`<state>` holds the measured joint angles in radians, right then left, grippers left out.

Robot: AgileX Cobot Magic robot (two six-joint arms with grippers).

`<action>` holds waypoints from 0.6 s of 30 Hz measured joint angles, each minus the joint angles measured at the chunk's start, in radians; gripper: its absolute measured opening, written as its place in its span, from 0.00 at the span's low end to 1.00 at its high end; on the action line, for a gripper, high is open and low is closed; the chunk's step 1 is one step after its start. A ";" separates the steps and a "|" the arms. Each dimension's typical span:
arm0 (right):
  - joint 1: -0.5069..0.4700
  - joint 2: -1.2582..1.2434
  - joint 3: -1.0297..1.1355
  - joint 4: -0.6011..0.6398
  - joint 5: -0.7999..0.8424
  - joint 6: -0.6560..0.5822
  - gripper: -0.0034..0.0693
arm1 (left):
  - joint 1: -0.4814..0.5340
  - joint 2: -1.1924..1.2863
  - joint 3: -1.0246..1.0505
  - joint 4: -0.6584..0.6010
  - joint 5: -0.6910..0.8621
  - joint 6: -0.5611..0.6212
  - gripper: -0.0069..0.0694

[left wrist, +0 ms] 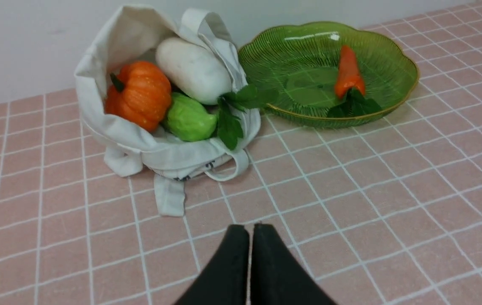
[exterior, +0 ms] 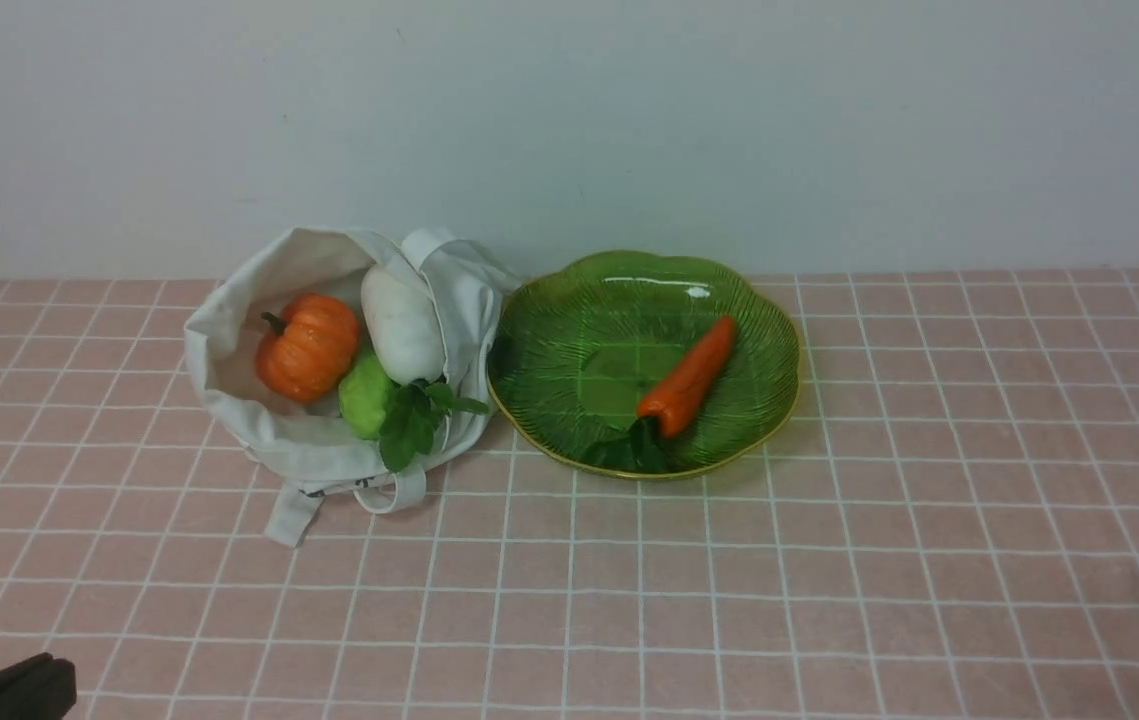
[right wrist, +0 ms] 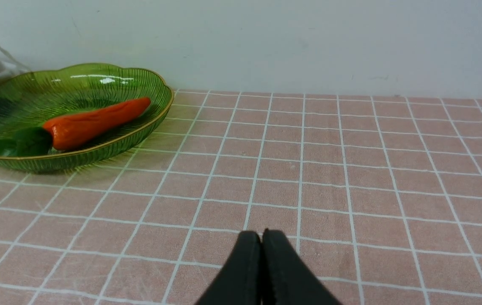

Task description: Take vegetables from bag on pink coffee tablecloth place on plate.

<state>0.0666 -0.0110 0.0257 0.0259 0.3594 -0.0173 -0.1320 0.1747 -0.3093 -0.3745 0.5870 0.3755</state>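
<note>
The off-white bag [exterior: 259, 430] lies open on the pink tablecloth [exterior: 829, 560], left of the green plate [exterior: 569, 330]. In the bag are an orange pumpkin [exterior: 307, 346], a white radish [exterior: 401, 324] and a light green leafy vegetable [exterior: 365, 396]. An orange carrot [exterior: 689, 376] with dark leaves lies on the plate. The bag [left wrist: 169, 156], pumpkin [left wrist: 139, 95], radish [left wrist: 193, 69] and carrot [left wrist: 348, 73] show in the left wrist view. My left gripper [left wrist: 251, 231] is shut and empty, well in front of the bag. My right gripper [right wrist: 261, 235] is shut and empty, right of the plate [right wrist: 139, 131].
A plain pale wall [exterior: 569, 120] stands right behind the bag and plate. The bag's cloth straps [exterior: 291, 516] trail forward onto the cloth. A dark part of my left arm [exterior: 4, 690] shows at the front left corner.
</note>
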 joint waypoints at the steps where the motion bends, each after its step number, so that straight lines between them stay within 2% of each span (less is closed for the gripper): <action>1: 0.000 0.000 0.000 0.000 0.000 0.000 0.03 | 0.000 -0.008 0.011 0.020 -0.020 -0.005 0.08; 4: 0.000 0.000 0.000 0.000 0.000 0.000 0.03 | 0.001 -0.066 0.062 0.122 -0.056 -0.074 0.08; 6: 0.000 0.000 0.000 0.000 0.000 0.000 0.03 | 0.019 -0.124 0.121 0.222 -0.078 -0.153 0.08; 9: 0.000 0.000 0.000 0.000 0.000 0.000 0.03 | 0.061 -0.175 0.191 0.304 -0.120 -0.264 0.08; 14: 0.000 0.000 0.000 0.000 0.000 0.000 0.03 | 0.121 -0.185 0.298 0.375 -0.186 -0.361 0.08; 18: 0.000 0.000 0.000 0.000 0.000 0.000 0.03 | 0.123 -0.185 0.336 0.383 -0.202 -0.366 0.08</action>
<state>0.0666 -0.0110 0.0257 0.0259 0.3594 -0.0173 -0.0093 -0.0106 0.0264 0.0086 0.3849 0.0092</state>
